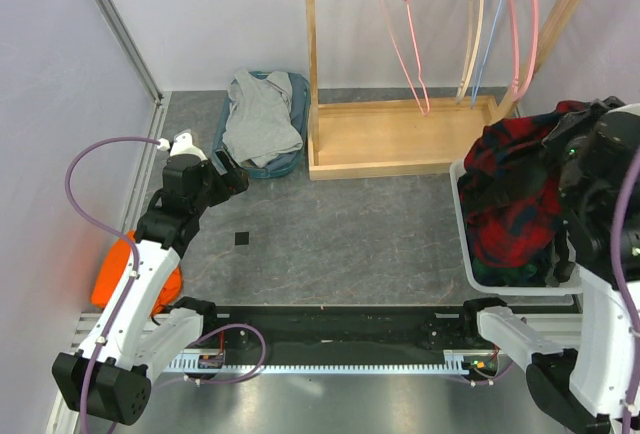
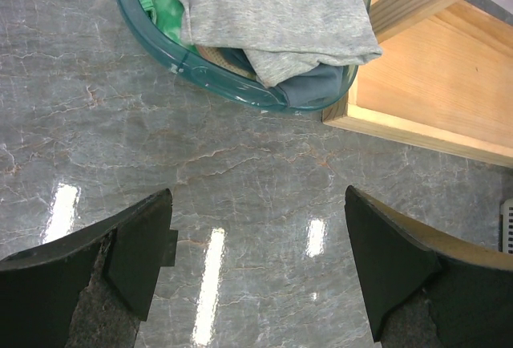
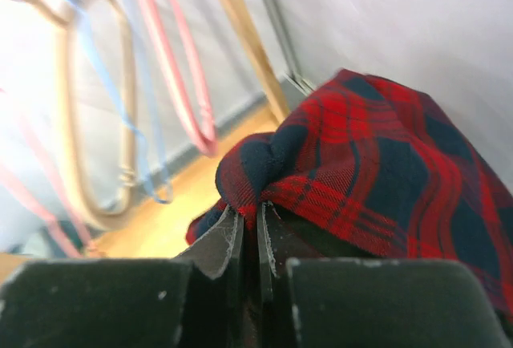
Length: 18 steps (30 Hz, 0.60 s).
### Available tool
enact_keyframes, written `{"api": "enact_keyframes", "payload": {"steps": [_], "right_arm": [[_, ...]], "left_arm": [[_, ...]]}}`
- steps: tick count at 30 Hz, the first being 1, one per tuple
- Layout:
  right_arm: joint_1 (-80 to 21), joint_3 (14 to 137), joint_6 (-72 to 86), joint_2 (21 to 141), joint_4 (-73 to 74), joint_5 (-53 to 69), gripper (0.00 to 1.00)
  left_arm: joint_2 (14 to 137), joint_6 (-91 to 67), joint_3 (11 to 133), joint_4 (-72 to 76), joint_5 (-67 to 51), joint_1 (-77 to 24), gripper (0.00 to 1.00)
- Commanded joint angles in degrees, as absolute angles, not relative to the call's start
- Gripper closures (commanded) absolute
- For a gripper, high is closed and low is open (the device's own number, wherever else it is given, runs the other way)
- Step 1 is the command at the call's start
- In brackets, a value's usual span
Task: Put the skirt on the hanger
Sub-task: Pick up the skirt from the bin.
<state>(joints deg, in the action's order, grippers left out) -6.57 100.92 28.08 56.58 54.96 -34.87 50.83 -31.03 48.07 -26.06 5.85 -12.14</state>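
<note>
The skirt [image 1: 512, 199] is red and dark-blue plaid cloth held up over a white bin [image 1: 466, 244] at the right. My right gripper [image 3: 249, 213] is shut on a fold of the skirt [image 3: 377, 171], the cloth pinched between its fingertips. From above, the right arm covers the top right of the skirt. Several hangers [image 1: 405, 39], pink, beige and blue, hang on the wooden rack [image 1: 390, 139] at the back; the right wrist view shows the hangers [image 3: 172, 67] blurred behind the skirt. My left gripper [image 2: 255, 240] is open over bare grey floor, near the teal basket.
A teal basket [image 1: 297, 119] holding a grey garment [image 1: 258, 114] sits left of the rack base. An orange object [image 1: 120, 274] lies under the left arm. A small black square [image 1: 242, 239] lies on the floor. Walls close in at the left and back.
</note>
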Motion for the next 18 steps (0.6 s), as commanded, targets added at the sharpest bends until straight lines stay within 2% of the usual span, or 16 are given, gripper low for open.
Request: {"api": "enact_keyframes", "payload": {"steps": [1,13,18], "right_arm": [[-6.4,108.6,23.5,56.8,50.3,-27.3,1.00],[-6.4,123.4,18.5,59.1,51.6,-3.3,1.00],[-6.4,128.5,18.8,61.1,54.2,-0.3,1.00]], "left_arm": [[50.2,-31.5,49.3,-24.6,6.0,-12.2,0.06],[50.0,-31.5,49.2,-24.5,6.2,-12.2,0.06],[49.1,-31.3,49.3,-25.2,7.1,-12.3,0.06]]}}
